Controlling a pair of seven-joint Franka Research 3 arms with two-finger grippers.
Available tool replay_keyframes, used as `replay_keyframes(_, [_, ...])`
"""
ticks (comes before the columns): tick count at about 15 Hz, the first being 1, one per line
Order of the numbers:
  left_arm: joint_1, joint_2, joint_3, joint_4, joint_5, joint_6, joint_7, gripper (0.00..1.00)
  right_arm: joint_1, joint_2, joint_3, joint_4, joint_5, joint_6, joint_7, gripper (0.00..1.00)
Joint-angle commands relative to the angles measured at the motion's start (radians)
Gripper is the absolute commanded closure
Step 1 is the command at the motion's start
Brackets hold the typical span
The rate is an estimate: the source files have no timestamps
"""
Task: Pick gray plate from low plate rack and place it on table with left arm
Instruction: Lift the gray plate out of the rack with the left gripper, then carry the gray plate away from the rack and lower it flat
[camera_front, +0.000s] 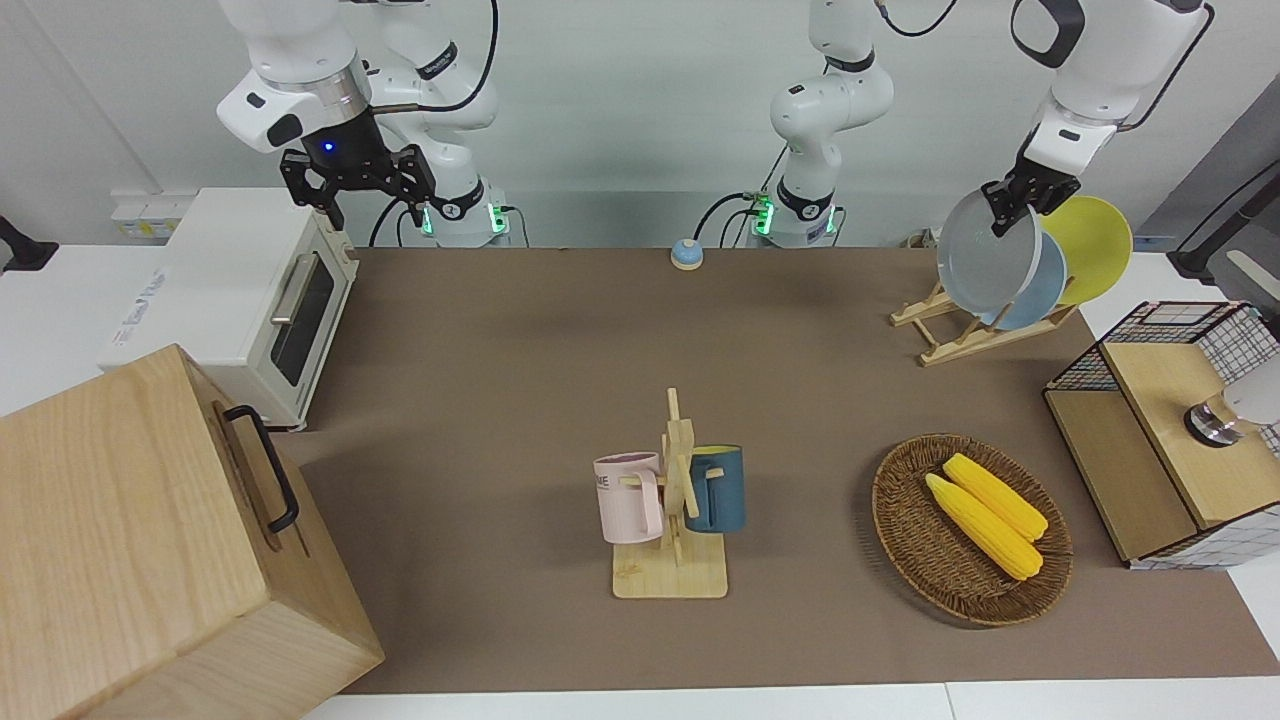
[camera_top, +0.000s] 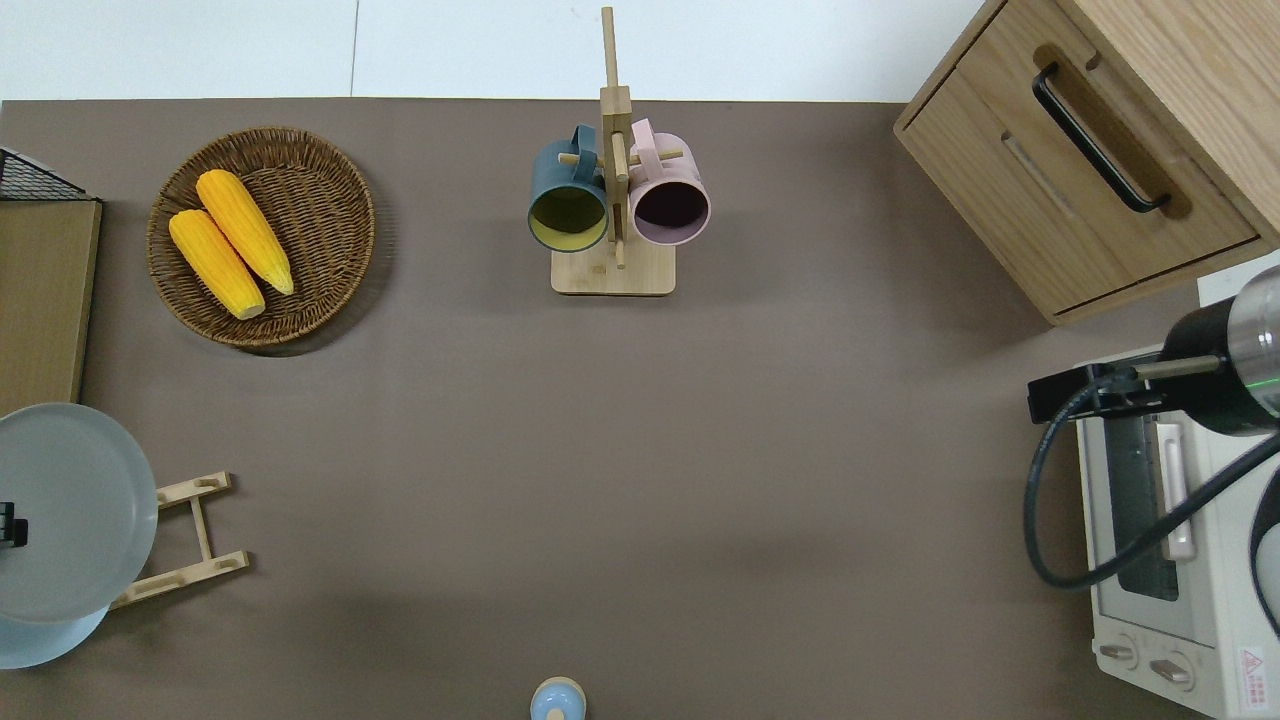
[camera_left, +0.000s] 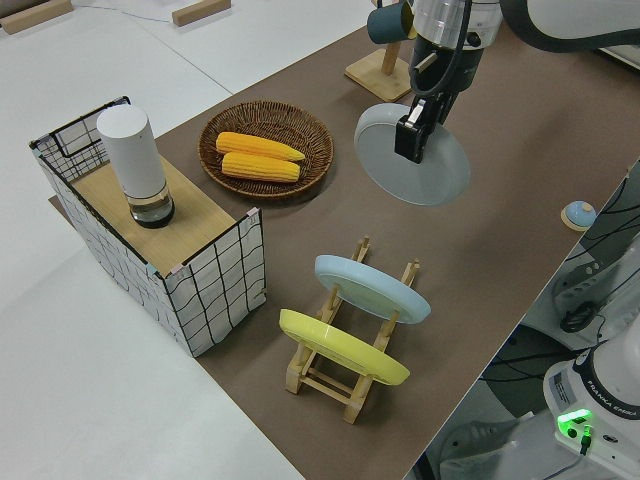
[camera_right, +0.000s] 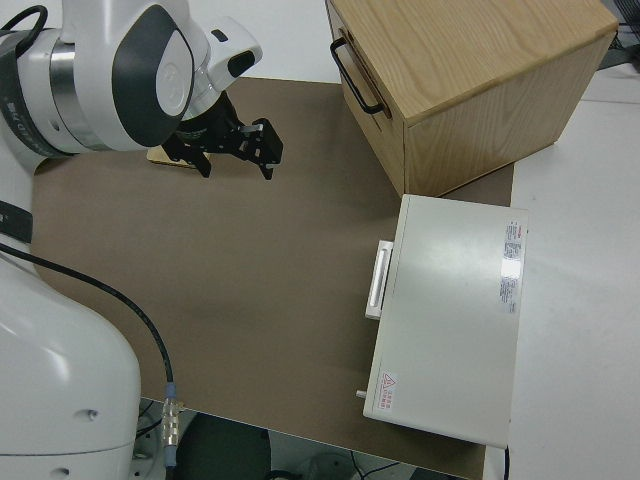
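My left gripper (camera_front: 1008, 203) is shut on the rim of the gray plate (camera_front: 985, 255) and holds it on edge in the air, clear of the low plate rack (camera_front: 958, 335). In the overhead view the gray plate (camera_top: 70, 510) hangs over the rack (camera_top: 190, 545) and the light-blue plate (camera_top: 35, 640), with the gripper (camera_top: 10, 525) at the picture's edge. The left side view shows the gripper (camera_left: 412, 140) pinching the plate (camera_left: 420, 165). The rack (camera_left: 345, 375) still holds the light-blue plate (camera_left: 370, 288) and a yellow plate (camera_left: 340, 348). The right arm is parked, its gripper (camera_front: 358, 188) open.
On the brown table (camera_front: 500, 350) stand a mug tree (camera_front: 675, 500) with two mugs, a wicker basket (camera_front: 905, 530) holding two corn cobs, a wire crate (camera_front: 1165, 430), a toaster oven (camera_front: 250, 300), a wooden drawer box (camera_front: 150, 540) and a small blue bell (camera_front: 686, 254).
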Motion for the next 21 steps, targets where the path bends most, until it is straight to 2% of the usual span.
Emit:
replay_keyframes(1, [-0.007, -0.003, 0.002, 0.038, -0.083, -0.078, -0.014, 1.00, -0.007, -0.002, 0.005, 0.006, 0.007, -0.014, -0.001, 0.011])
replay_keyframes(8, [-0.007, -0.004, 0.003, 0.029, -0.395, -0.134, -0.071, 1.00, -0.007, -0.002, 0.007, 0.006, 0.007, -0.014, 0.000, 0.011])
replay_keyframes(11, [-0.005, 0.029, 0.005, 0.007, -0.520, -0.160, -0.069, 1.00, -0.007, -0.002, 0.005, 0.006, 0.007, -0.014, 0.000, 0.011])
replay_keyframes(15, [-0.014, 0.071, 0.002, -0.036, -0.566, -0.123, -0.060, 1.00, -0.007, -0.002, 0.007, 0.006, 0.007, -0.014, 0.000, 0.011])
replay_keyframes(21, [-0.074, 0.071, 0.002, -0.175, -0.620, 0.033, -0.029, 1.00, -0.007, -0.002, 0.007, 0.006, 0.007, -0.014, 0.000, 0.011])
